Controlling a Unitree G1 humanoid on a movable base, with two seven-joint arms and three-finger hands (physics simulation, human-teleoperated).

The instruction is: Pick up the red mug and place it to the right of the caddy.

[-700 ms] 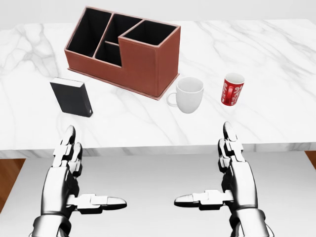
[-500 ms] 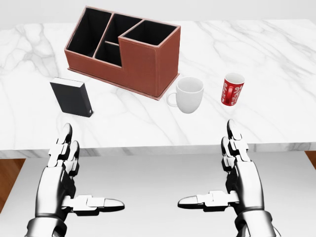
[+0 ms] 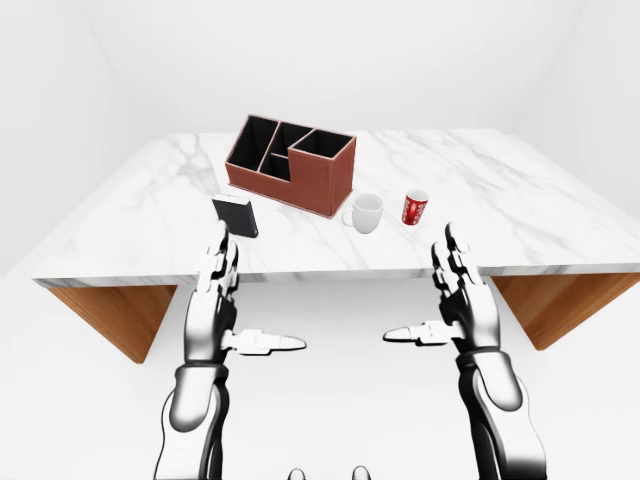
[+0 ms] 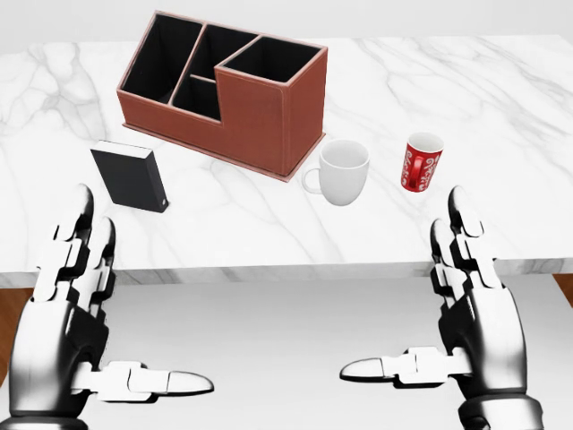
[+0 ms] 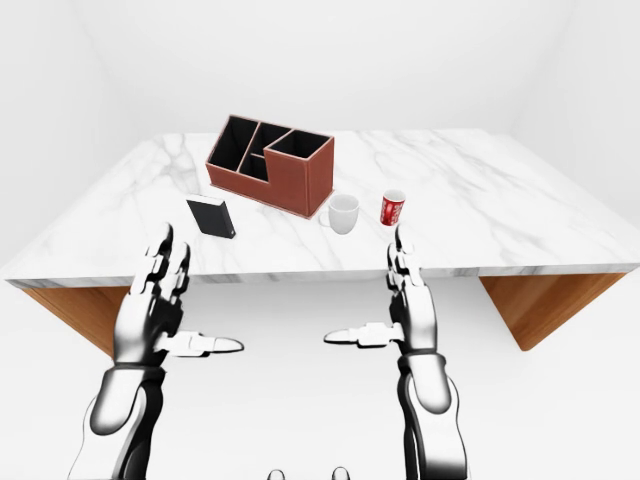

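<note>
1. While both hands hang below the near edge of the marble table, nothing is held: the left hand and the right hand each show straight fingers pointing up and a thumb stretched sideways toward the other hand.
2. Left hand fingers overlap the table's lower edge in the head view, under the black box, without touching anything on the surface.
3. Right hand fingers overlap the same edge at the view's right, below the red mug and well apart from it.
4. Upright on the marble, the red mug shows a white pattern on its side and a pale inside; it is to the right of the white mug, with a clear gap between them.
5. White mug sits just beside the lower right corner of the caddy, handle turned to the view's left.
6. Caddy is a reddish-brown organiser with dark open compartments, the tall one toward the right, set at a slant on the table.
7. Black box stands upright, below and left of the caddy, near the table's edge.
8. Wooden supports show beneath the tabletop in the eye views, one at either end.
</note>
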